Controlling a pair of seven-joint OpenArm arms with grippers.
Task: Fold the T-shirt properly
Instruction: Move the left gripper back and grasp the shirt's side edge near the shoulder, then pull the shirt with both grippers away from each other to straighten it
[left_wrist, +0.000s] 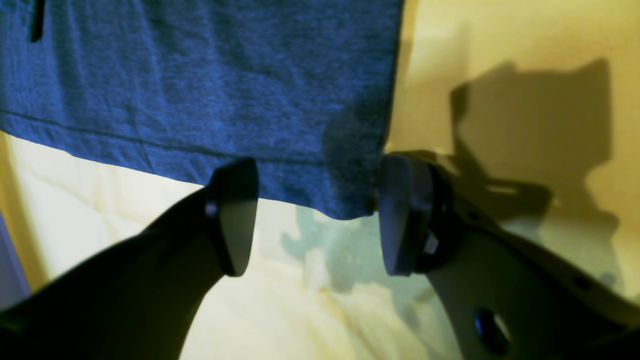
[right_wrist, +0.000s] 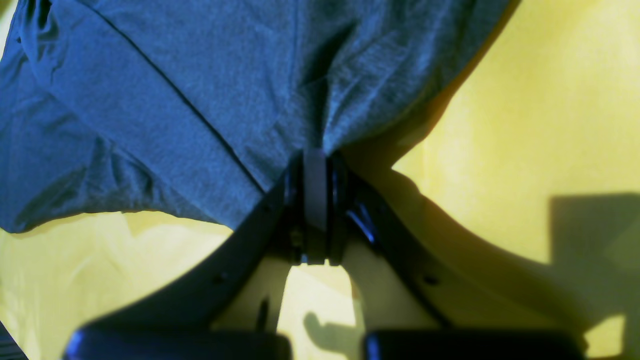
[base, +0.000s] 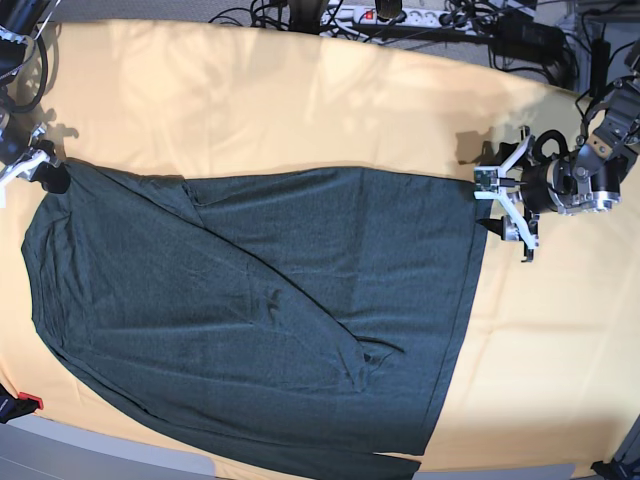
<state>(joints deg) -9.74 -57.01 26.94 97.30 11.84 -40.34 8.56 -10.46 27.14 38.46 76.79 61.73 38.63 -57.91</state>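
The T-shirt (base: 260, 320) lies spread, dark and heathered, over most of the table in the base view, with creases near its middle. My left gripper (base: 503, 205) hovers at its far right corner. In the left wrist view this gripper (left_wrist: 317, 215) is open, and the hemmed corner of the T-shirt (left_wrist: 200, 75) lies between the two fingers without being pinched. My right gripper (base: 48, 172) is at the T-shirt's far left corner. In the right wrist view it (right_wrist: 316, 165) is shut on a bunched fold of the T-shirt (right_wrist: 175, 75).
A pale yellow-orange cloth (base: 300, 110) covers the table under the shirt. Cables and a power strip (base: 400, 15) run along the far edge. A small red-tipped object (base: 28, 402) sits at the near left corner. The shirt's lower hem reaches the near table edge.
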